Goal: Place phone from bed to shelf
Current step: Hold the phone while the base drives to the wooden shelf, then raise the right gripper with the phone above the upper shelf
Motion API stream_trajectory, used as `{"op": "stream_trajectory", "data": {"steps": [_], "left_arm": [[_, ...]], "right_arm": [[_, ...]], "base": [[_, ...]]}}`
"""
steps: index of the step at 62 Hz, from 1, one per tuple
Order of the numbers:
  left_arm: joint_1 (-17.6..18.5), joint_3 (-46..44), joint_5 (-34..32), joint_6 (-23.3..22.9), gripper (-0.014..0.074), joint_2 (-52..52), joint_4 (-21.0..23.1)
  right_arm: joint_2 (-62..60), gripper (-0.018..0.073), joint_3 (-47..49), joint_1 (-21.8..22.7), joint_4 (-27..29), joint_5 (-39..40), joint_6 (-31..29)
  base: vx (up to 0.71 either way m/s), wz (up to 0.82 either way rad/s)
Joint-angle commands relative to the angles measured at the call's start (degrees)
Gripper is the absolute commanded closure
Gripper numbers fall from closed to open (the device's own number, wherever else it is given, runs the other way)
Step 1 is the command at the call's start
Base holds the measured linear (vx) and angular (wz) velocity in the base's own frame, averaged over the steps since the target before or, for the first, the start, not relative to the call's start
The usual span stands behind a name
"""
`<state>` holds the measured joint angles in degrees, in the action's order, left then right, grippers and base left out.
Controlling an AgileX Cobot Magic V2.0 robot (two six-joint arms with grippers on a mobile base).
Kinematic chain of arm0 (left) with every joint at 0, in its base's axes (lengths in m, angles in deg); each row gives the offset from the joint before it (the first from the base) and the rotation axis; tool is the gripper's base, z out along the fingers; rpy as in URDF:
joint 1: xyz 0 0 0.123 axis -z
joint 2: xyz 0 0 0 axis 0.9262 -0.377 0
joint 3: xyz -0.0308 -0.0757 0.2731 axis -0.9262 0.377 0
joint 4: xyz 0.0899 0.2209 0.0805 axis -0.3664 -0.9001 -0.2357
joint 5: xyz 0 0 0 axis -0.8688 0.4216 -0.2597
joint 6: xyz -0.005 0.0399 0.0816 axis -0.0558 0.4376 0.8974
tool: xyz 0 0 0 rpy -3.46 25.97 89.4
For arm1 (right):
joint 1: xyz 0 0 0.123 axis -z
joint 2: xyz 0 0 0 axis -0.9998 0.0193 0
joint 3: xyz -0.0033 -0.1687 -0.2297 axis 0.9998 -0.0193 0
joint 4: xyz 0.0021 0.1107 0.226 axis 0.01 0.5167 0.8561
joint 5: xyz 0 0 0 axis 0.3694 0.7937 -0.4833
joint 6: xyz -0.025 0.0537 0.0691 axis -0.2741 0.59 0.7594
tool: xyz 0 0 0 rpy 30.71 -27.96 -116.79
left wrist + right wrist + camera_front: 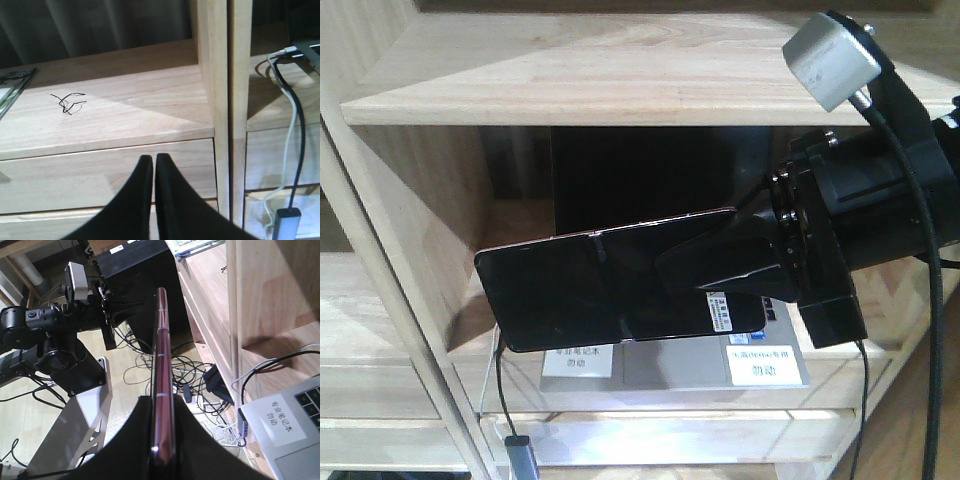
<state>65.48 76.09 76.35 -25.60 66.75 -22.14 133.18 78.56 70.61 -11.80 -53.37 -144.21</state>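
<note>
Grips phone tightly in right end effector, mid-air before shelf opening, reaching toward 9 o'clock. Shows left end effector pinched together, empty. Seemingly done with carrying; not yet at setting down and letting go.

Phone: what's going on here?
The right gripper is shut on the phone, holding it in the air in front of the shelf compartment where a laptop lies. It isn't set down yet. The left gripper is shut and empty, pointed at another shelf board.
</note>
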Motion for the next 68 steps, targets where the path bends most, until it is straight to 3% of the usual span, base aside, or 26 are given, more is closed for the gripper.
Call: {"op": "stream_trajectory", "data": {"steps": [1,68], "left_arm": [[-0.04,0.26,-4.2,0.0,0.0595,0.42,0.09],[-0.04,0.26,-4.2,0.0,0.0595,0.42,0.09]], "right_arm": [[-1.46,0.0561,1.5,-0.03,4.5,-2.04,-0.51],[-1.46,0.0561,1.5,-0.03,4.68,-2.04,-0.45]], "base": [[0.06,0.03],[0.01,0.0]]}}
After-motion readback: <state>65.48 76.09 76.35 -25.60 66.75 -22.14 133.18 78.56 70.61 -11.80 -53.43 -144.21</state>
